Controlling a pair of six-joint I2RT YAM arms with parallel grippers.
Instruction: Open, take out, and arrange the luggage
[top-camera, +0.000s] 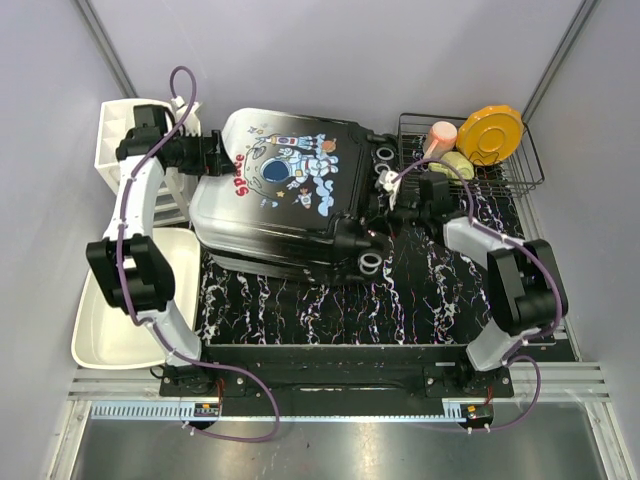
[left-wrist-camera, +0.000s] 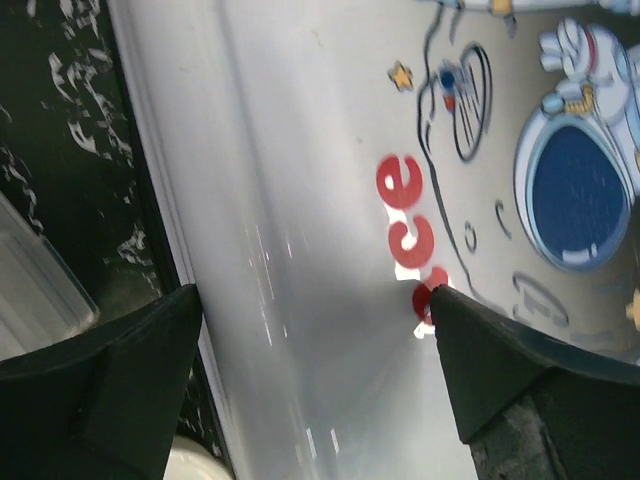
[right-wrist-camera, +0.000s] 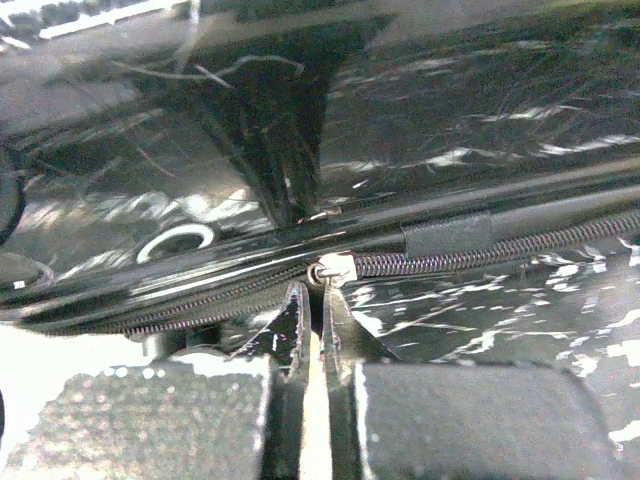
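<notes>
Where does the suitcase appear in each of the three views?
Top external: the suitcase lies in the middle of the table.
Left wrist: its white shell fills most of the picture.
Right wrist: its glossy black shell and zipper cross the picture.
Shared landmark: the red "Space" print, in the top and left wrist views only.

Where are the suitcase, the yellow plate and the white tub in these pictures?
suitcase (top-camera: 295, 185): overhead view, on the astronaut print on its lid.
yellow plate (top-camera: 490, 132): overhead view, middle of its face.
white tub (top-camera: 100, 335): overhead view, bare floor inside it.
</notes>
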